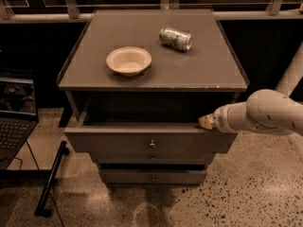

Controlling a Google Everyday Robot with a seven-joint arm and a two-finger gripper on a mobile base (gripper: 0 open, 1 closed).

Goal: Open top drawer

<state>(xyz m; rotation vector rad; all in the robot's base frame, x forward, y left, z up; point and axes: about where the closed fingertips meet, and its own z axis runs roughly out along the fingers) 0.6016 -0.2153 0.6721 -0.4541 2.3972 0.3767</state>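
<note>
The top drawer (pixel 118 140) is the widest grey-brown front with a small round metal knob (pixel 152 144) at its centre. It stands pulled out from the cabinet, with a dark gap behind its upper edge. My gripper (pixel 205 122) comes in from the right on a white arm and rests at the drawer's upper right edge, right of the knob. Two shorter drawers (pixel 152 176) sit below it, the bottom one slightly open.
On the cabinet top (pixel 199 65) lie a cream bowl (pixel 129 60) and a tipped drink can (pixel 175 38). An open laptop (pixel 14 122) stands at the left, with a black stand leg (pixel 51 178) on the speckled floor. A railing runs behind the cabinet.
</note>
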